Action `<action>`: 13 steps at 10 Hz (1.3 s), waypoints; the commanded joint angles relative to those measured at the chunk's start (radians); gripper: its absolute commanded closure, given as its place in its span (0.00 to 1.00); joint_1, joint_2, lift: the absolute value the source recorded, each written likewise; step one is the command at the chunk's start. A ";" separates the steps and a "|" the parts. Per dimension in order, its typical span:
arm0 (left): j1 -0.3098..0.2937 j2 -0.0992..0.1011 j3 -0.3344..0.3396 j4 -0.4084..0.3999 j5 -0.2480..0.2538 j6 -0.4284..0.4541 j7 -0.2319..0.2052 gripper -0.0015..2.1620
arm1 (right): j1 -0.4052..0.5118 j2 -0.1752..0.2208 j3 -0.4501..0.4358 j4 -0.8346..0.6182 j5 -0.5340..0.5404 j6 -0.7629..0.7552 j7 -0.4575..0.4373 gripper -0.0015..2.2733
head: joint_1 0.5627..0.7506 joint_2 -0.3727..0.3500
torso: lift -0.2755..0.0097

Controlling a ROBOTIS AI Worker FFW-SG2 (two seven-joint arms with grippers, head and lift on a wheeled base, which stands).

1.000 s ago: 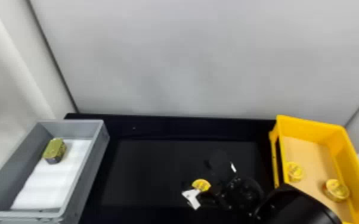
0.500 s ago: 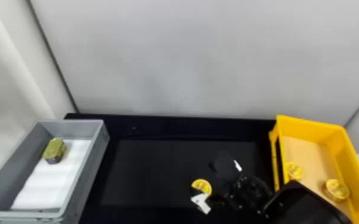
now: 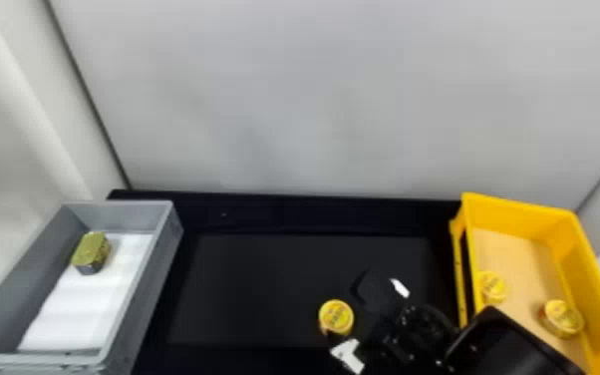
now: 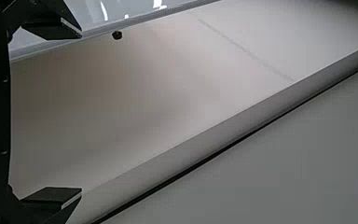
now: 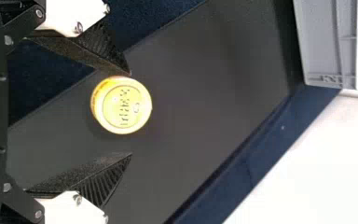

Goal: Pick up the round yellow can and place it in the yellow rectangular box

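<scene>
Two jaws of the right gripper (image 5: 131, 114) stand open over the round yellow can (image 5: 122, 105) on the table (image 3: 244, 289), likely to straddle it before lifting toward the yellow rectangular box (image 3: 518, 214); the left gripper (image 4: 81, 113) is idle, open.

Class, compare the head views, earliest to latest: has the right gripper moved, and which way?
Yes. The right gripper has moved to the robot's right, closer to the yellow box, and slightly back toward the robot.

The right pincer (image 3: 346, 313) gapes, seemingly angled down; the left pincer (image 4: 81, 113) gapes.
</scene>
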 commanded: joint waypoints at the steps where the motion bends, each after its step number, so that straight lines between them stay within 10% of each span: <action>1: -0.001 -0.003 0.005 0.001 0.000 -0.005 0.000 0.04 | 0.000 0.015 0.010 0.040 -0.022 -0.004 0.000 0.10 | 0.70 0.53 | 0.77; 13: -0.001 -0.003 0.019 -0.003 0.000 -0.019 -0.009 0.04 | -0.014 0.029 -0.004 0.120 -0.079 -0.060 -0.035 0.07 | 0.70 0.53 | 0.77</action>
